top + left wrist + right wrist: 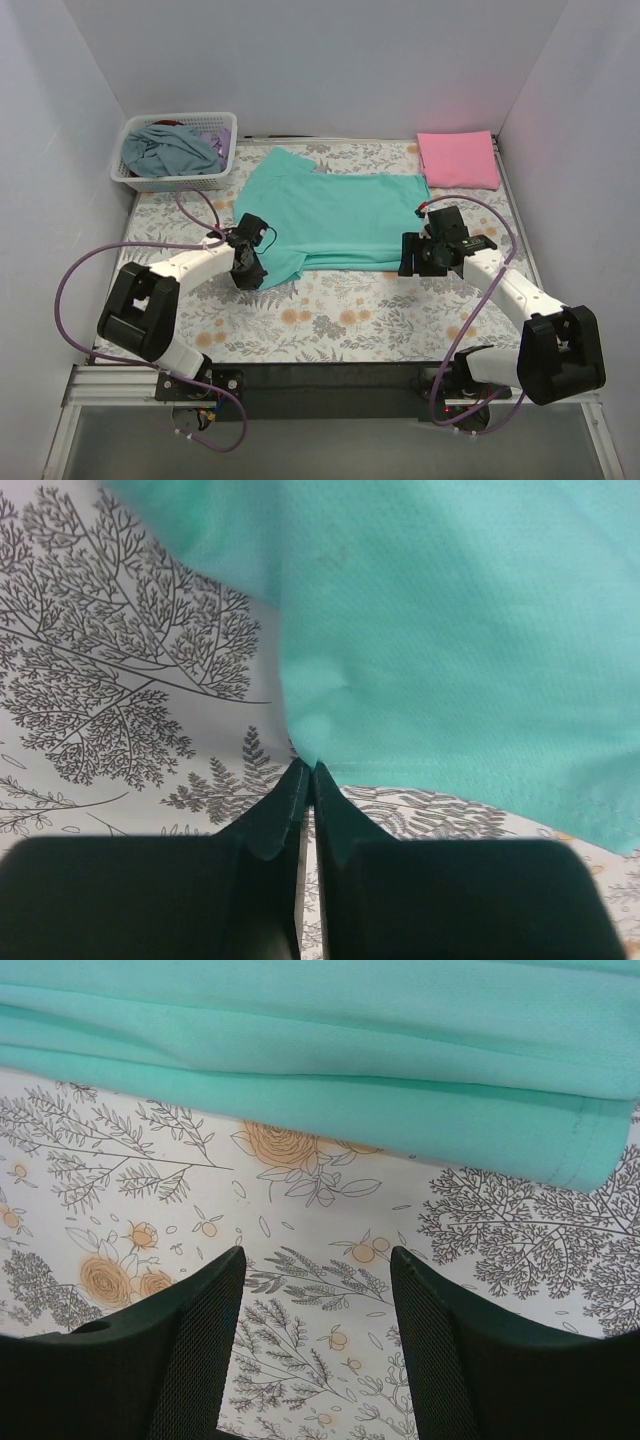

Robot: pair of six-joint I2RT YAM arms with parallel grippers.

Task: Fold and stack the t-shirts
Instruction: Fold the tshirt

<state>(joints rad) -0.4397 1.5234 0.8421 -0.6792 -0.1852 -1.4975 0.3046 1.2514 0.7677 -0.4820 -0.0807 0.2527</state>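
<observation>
Nearest the arm bases, the left end effector (306, 770) was clenched on the near left edge of the teal t-shirt (340, 215), which lay spread flat across the middle of the table (330, 320). From the left wrist view only a small peak of cloth reached the fingertips, so the bite was probably thin, though how much fabric sat between the pads could not be seen. A lift from there could let the edge slip free, or drag up one layer and leave the fold lopsided.

The right end effector (315, 1260) was released, its fingers (190, 1360) spread over bare table just short of the shirt's near right hem. Closing from that spot would catch nothing; pushing forward carelessly could bunch the doubled hem instead of gripping it. One side rising alone would skew the shirt.

Farther back, the folded pink t-shirt (458, 158) lay at the far right corner, and a white basket (135, 178) of clothes at the far left.
</observation>
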